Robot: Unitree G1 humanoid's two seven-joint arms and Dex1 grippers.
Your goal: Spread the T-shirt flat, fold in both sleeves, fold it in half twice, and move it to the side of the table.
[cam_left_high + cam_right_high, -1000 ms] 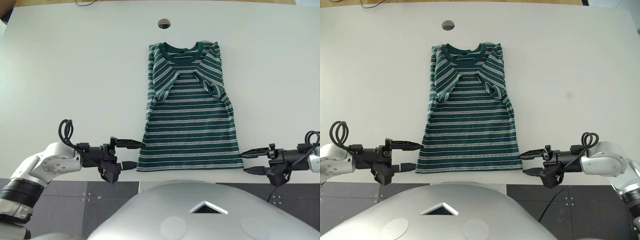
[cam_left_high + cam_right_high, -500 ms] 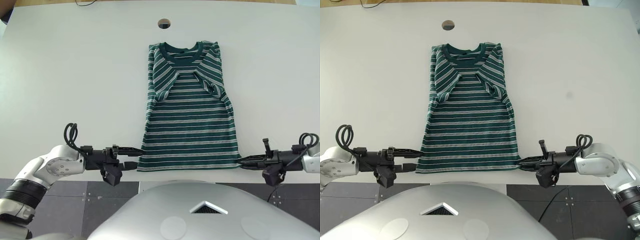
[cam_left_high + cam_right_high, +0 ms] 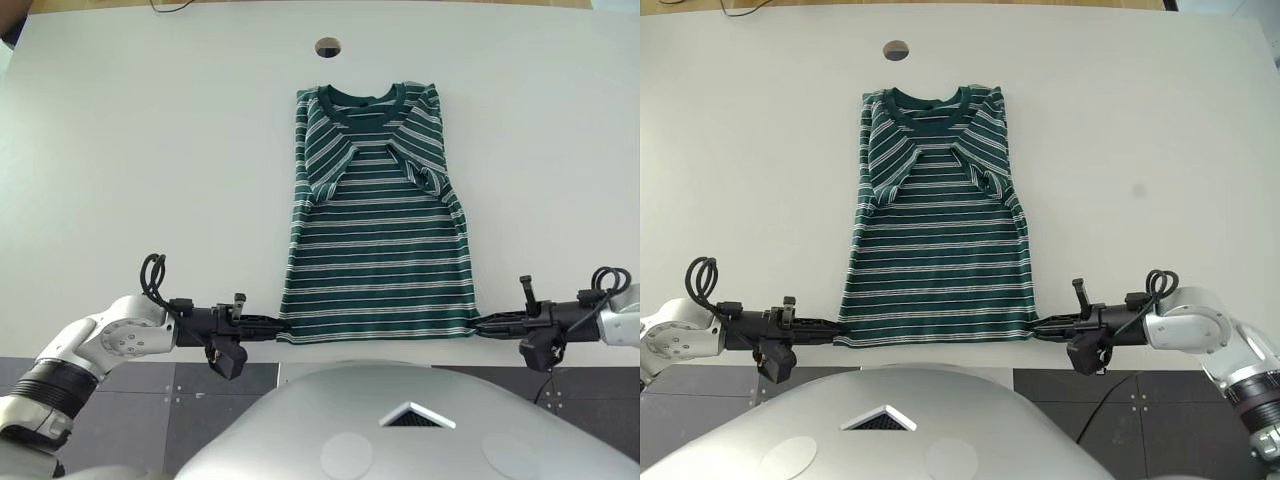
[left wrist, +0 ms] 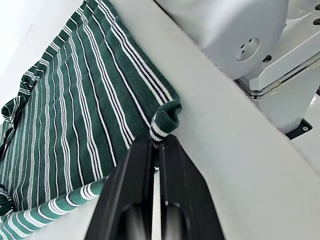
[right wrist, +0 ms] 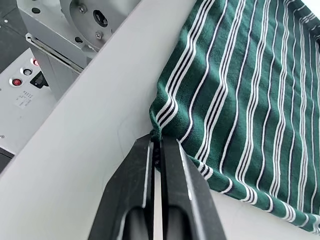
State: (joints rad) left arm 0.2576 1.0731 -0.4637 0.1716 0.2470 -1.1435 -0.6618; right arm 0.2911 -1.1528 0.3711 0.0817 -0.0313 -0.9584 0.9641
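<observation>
**Both hem corners pinched, shirt flat on the table**

The white table (image 3: 150, 160) has the green striped T-shirt (image 3: 380, 250) lying flat a bit right of centre. The collar is at the far end, the hem runs along the near edge, and both sleeves are folded in over the chest. The head cams give the whole layout. Both arms are stretched low along the near table edge, pointing inward at each other, with the left gripper (image 3: 283, 323) at the hem's left corner and the right gripper (image 3: 471, 323) at its right corner. The wrist cams give the close-up: each pair of jaws is squeezed together on its corner of the hem. The left corner is bunched into a little roll right at the fingertips (image 4: 135, 165). There's a small round hole (image 3: 327, 46) in the table just past the collar, off to its left, not touching the shirt
</observation>
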